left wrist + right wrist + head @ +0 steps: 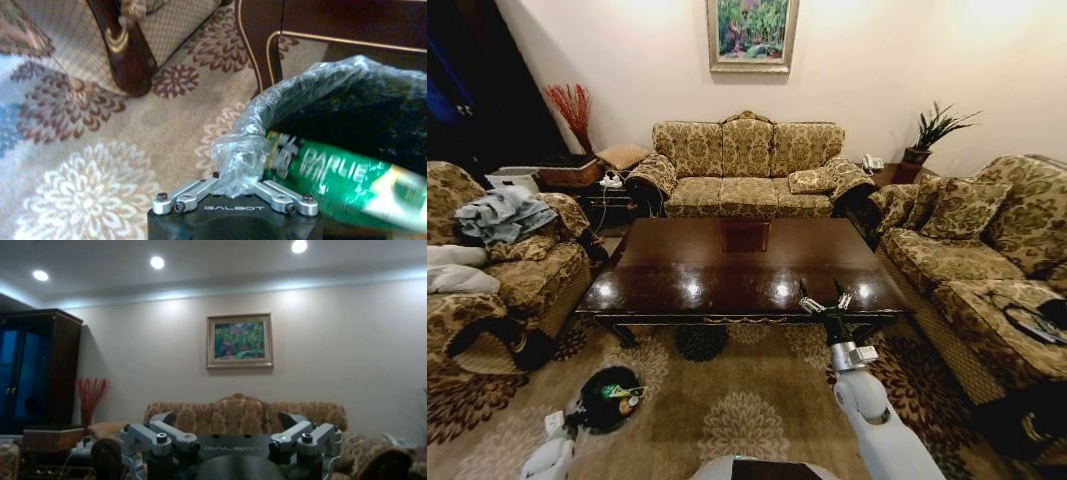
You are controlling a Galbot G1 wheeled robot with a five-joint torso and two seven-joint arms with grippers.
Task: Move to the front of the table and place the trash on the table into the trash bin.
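The trash bin (610, 398) stands on the carpet near-left of the table (737, 268). Its clear liner (233, 160) is pinched by the left gripper (233, 192); a green Darlie toothpaste pack, partly cut off, lies inside. The right gripper (825, 298) is held open and empty at the table's near edge.

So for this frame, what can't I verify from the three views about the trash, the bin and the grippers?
- Trash bin contents: beyond the green toothpaste pack, the dark interior hides the rest in the left wrist view; too small in the head view.
- Left gripper: its fingertips are buried in the bin's plastic bag, but it is shut.
- Right gripper: open above the table edge; fingertips visible in the right wrist view.
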